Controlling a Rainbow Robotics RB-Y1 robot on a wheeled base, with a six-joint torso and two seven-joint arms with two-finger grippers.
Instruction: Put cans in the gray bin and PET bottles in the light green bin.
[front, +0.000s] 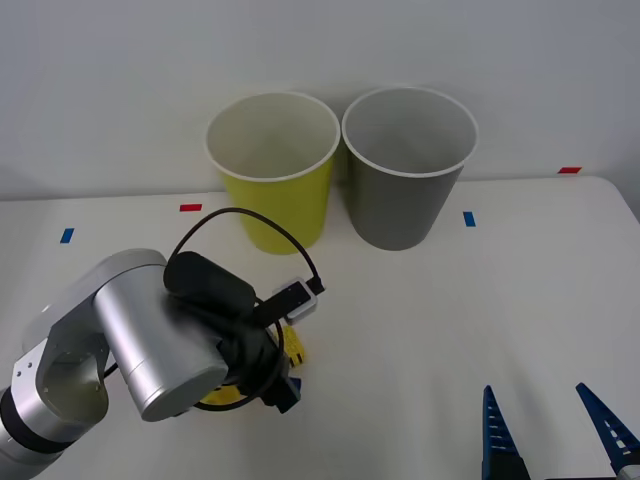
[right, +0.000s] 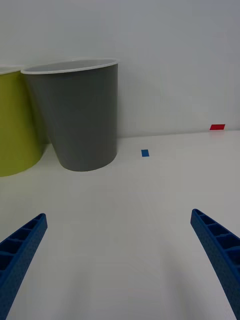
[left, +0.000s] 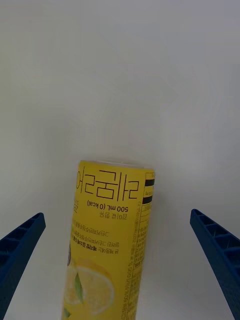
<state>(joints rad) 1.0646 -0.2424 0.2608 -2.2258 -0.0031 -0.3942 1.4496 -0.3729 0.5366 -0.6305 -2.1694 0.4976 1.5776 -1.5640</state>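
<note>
A PET bottle with a yellow lemon label lies on the white table, between the spread blue fingers of my left gripper. In the front view the left arm covers most of the bottle, and the open left gripper sits low over it. The light green bin and the gray bin stand side by side at the back, upright. My right gripper hangs open near the front right, facing the gray bin and the light green bin. The cans are out of view.
Small tape marks dot the table: red and blue at the left, blue and red at the right. A plain wall rises right behind the bins.
</note>
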